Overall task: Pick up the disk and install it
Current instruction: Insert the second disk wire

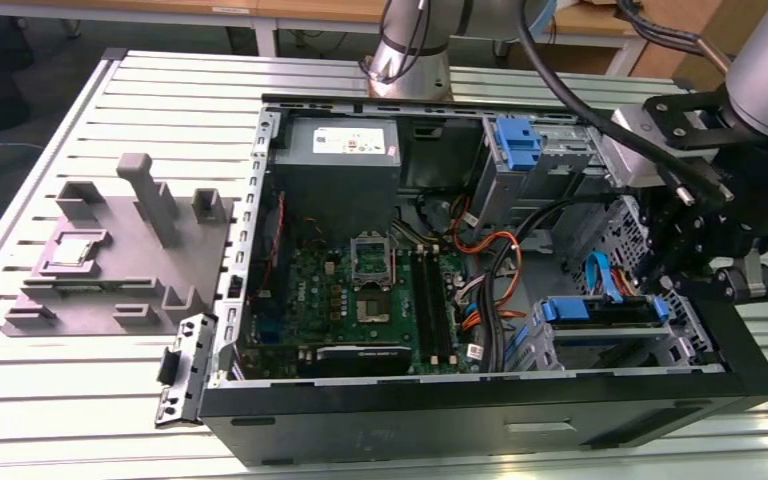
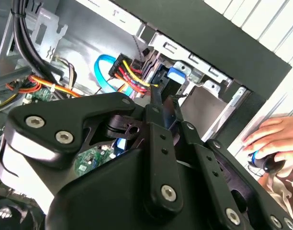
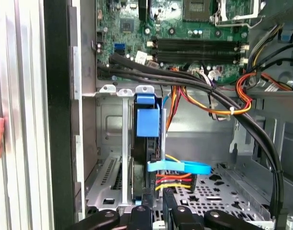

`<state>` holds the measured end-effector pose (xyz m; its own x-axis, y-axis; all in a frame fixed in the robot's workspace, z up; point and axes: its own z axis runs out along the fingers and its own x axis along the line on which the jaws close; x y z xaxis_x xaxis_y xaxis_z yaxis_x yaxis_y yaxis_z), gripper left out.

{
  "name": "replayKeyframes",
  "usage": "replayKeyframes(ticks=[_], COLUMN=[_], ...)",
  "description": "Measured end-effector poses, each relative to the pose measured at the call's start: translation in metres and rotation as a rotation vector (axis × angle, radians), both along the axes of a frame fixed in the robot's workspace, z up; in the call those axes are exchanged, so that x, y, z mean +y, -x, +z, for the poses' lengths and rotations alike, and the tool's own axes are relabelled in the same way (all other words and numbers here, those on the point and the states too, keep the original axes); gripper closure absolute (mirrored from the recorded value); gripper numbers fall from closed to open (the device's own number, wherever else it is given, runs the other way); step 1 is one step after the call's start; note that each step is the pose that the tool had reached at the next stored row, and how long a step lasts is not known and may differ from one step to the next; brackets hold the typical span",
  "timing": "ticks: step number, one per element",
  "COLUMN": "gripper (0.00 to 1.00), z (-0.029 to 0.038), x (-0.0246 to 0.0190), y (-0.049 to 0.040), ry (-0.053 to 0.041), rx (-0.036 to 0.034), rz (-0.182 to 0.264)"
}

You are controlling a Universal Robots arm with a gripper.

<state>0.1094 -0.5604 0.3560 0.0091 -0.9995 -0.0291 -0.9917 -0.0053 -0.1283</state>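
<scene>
An open computer case (image 1: 491,400) lies on its side on the slatted counter (image 1: 64,380), filling the middle and right of the exterior view. The disk (image 1: 602,311), with its blue rails, sits in the drive cage at the lower right of that frame, against the case's front wall; in the first wrist view it (image 3: 145,143) stands edge-on in the metal bay, low and centre, its blue tab uppermost and a flat blue cable (image 3: 177,167) with red and yellow wires at its near end. The gripper (image 1: 704,275) hangs at the right edge of the exterior view, just beside the cage and close above the disk; its black linkages crowd the lower half of the second wrist view (image 2: 156,158). Whether the jaws are open, closed or pinching anything I cannot tell. The motherboard (image 1: 371,290) lies mid-frame, with a grey power supply (image 1: 337,150) above it and a blue bracket (image 1: 518,140) at upper right. A grey fixture (image 1: 117,250) rests at left on the counter. A person's hand (image 2: 271,143) rests on the counter outside the case, at the right edge of the second wrist view.
</scene>
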Motion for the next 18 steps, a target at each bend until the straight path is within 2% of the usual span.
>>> replayKeyframes(ticks=[1, 3, 4, 6, 7, 12, 18], gripper=[0.76, 0.76, 0.76, 0.76, 0.76, 0.76, 0.76], z=[-0.0002, -0.0006, -0.0007, -0.0007, -0.0007, -0.0007, 0.0026], x=[0.0, 0.0, 0.0, 0.0001, 0.0, 0.0, 0.0], y=[-0.0001, -0.0005, -0.0006, -0.0007, -0.0006, -0.0006, -0.0006], ry=[-0.0001, -0.0002, -0.0002, -0.0002, -0.0002, -0.0002, -0.0005], rx=[0.0151, 0.0508, 0.0661, 0.0789, 0.0808, 0.0819, 0.0819], rz=[0.0, 0.0, 0.0, 0.0, 0.0, 0.0, 0.0])
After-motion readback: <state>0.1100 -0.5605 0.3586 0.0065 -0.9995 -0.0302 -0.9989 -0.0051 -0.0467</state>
